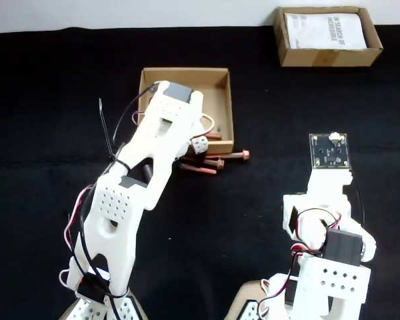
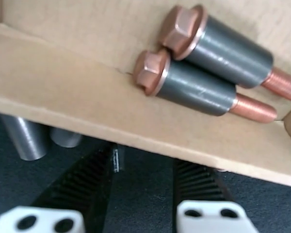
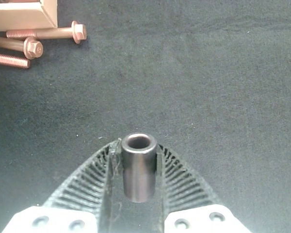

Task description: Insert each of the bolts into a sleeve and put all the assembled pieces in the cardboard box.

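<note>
Left arm (image 1: pixel 153 153): reaches from the near left edge of the table (image 1: pixel 207 233) to the cardboard box (image 1: pixel 221 107).
Left gripper (image 2: pixel 145 165): released, jaws apart with nothing between them; sits just outside the box's wall.
Cardboard box: left of centre, toward the far edge.
Assembled pieces (image 2: pixel 196 80): two, lying side by side and touching inside the box; each bolt head is against one sleeve end, with thread showing at the other.
Loose sleeves (image 2: pixel 22 138): two, on the table just outside the box's wall.
Loose bolts (image 1: pixel 213 161): on the table at the box's near right corner; three countable.
Right gripper (image 3: pixel 138 145): clenched on a sleeve (image 3: pixel 139 174), bore toward the camera, over the bare right half of the table, well apart from the bolts.
Second box (image 1: pixel 327 59): far right corner, printed sheet (image 1: pixel 325 30) inside.
</note>
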Available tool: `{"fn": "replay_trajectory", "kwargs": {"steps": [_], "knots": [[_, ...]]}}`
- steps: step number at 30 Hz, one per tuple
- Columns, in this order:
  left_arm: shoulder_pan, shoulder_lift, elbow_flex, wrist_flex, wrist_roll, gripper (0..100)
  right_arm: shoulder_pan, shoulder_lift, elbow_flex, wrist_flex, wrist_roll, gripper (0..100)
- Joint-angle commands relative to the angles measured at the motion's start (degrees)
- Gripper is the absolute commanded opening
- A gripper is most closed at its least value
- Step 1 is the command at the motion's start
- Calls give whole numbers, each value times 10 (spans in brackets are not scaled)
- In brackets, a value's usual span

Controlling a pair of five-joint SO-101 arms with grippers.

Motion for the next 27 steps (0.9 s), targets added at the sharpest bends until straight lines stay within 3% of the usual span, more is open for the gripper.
{"fn": "replay_trajectory", "kwargs": {"steps": [1,10,17,19,22,27], "knots": [[-32,10,13,15,2,147,2,-8,-3,-7,2,6],[-44,28,38,19,3,147,2,-8,-7,-3,2,6],[-43,29,64,20,3,146,2,-12,-8,26,45,6],[-41,29,64,20,3,120,2,-12,-9,32,45,6],[-40,31,66,21,0,1,2,-13,-9,32,45,6],[-41,30,74,23,-2,34,2,-13,-9,33,46,6]]}}
